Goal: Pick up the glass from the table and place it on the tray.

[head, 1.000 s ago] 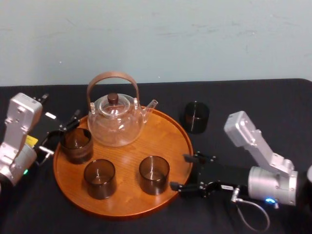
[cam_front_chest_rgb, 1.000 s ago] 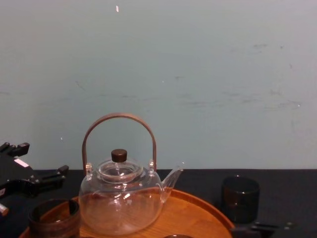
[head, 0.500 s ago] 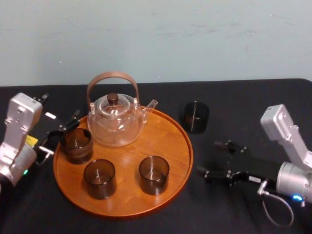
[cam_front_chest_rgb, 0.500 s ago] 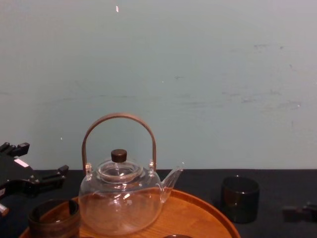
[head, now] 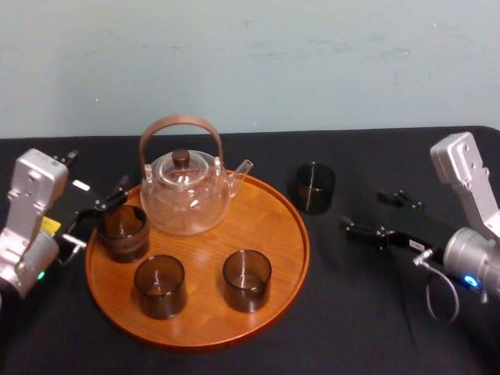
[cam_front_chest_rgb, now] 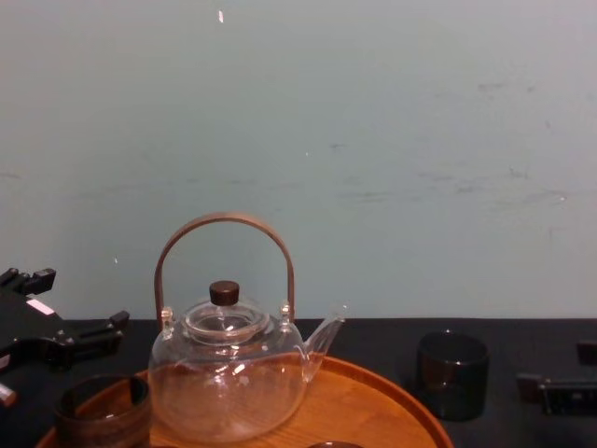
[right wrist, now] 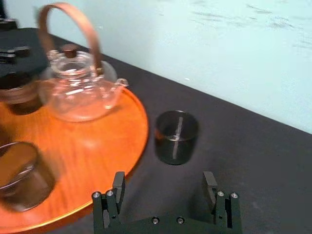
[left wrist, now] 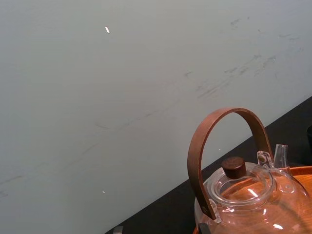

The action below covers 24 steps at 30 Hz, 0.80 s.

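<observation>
- Right gripper (head: pixel 380 215): fingers (right wrist: pixel 115 194) released, spread wide, nothing between them, hanging above the counter (head: pixel 359 312).
- The glass (head: pixel 314 187) stands upright on the counter at about 10 o'clock from those fingers, clear of them. The right wrist view puts it straight ahead of the gap.
- Chest view gives the side-on look: the glass is just outside the tray (head: pixel 266 215), at its 2 o'clock.
- On the tray: teapot (head: pixel 185 191) and three dark cups (head: pixel 247 280).
- Left gripper (head: pixel 98 215) is spread too, at the tray's 9 o'clock.
</observation>
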Motion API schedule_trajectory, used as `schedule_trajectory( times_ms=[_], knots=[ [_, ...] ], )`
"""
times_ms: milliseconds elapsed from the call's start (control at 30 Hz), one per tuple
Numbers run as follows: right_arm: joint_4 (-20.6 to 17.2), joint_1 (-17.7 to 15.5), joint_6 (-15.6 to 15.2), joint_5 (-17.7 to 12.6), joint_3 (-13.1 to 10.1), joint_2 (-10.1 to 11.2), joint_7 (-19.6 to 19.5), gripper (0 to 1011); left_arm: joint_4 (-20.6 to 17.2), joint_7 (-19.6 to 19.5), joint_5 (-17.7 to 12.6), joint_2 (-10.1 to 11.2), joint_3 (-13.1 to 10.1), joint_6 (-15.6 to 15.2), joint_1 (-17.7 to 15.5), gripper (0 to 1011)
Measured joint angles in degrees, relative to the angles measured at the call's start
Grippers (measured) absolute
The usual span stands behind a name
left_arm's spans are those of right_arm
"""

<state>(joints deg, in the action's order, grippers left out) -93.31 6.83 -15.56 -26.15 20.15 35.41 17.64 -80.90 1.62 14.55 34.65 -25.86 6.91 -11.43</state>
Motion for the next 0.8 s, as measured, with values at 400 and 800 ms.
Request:
schedule_trajectory(
  times_ms=[400, 800],
  knots=[
    [5.3, 4.9, -4.8, 2.8, 0.1, -4.7, -3.0, 1002, 0.0, 0.0, 0.0, 0.0, 0.0, 0.0, 0.0, 1001],
    [11.1, 10.3, -5.4, 6.5, 2.0, -8.5, -2.8, 1002, 0.0, 0.0, 0.0, 0.0, 0.0, 0.0, 0.0, 1001]
  ],
)
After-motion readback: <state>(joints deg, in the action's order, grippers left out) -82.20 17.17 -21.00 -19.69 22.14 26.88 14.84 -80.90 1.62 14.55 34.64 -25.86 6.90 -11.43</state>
